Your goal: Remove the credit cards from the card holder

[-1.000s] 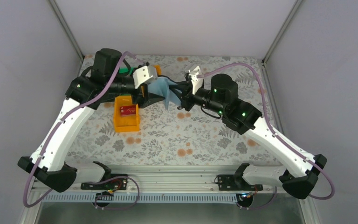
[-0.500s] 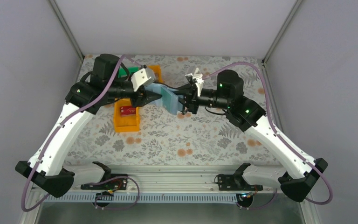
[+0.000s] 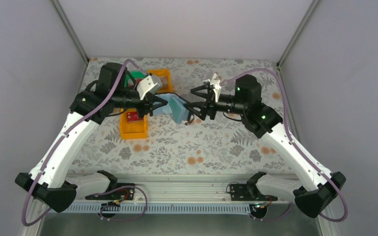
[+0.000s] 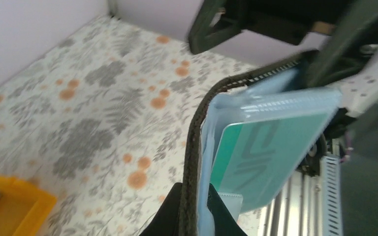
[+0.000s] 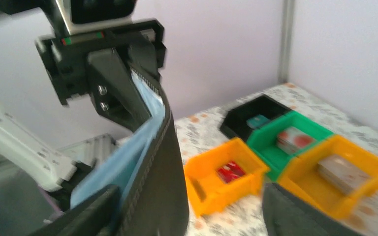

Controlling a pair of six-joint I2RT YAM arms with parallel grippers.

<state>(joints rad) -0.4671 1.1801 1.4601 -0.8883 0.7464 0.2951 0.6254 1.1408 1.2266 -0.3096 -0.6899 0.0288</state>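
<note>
The card holder (image 3: 175, 108) hangs above the table between the two arms, black outside and pale blue inside. My left gripper (image 3: 160, 104) is shut on its dark stitched edge (image 4: 193, 162); the black fingertips (image 4: 170, 216) pinch it at the bottom of the left wrist view. A teal credit card (image 4: 263, 152) sits in a clear sleeve of the holder. My right gripper (image 3: 196, 104) stands open at the holder's right side. In the right wrist view the holder's black outside (image 5: 160, 182) lies close to one finger (image 5: 86, 214), with the other finger far off.
An orange tray (image 3: 134, 125) holds a red card (image 3: 135, 116). Behind it stand a green tray (image 5: 275, 125) with whitish-red cards (image 5: 291, 140), a black tray (image 5: 236, 123) with a teal card (image 5: 257, 121), and a second orange tray (image 5: 369, 182) with grey cards (image 5: 338, 173).
My left gripper has shut on the holder's left edge. My right gripper has opened and let the holder go. Both arms shifted slightly.
</note>
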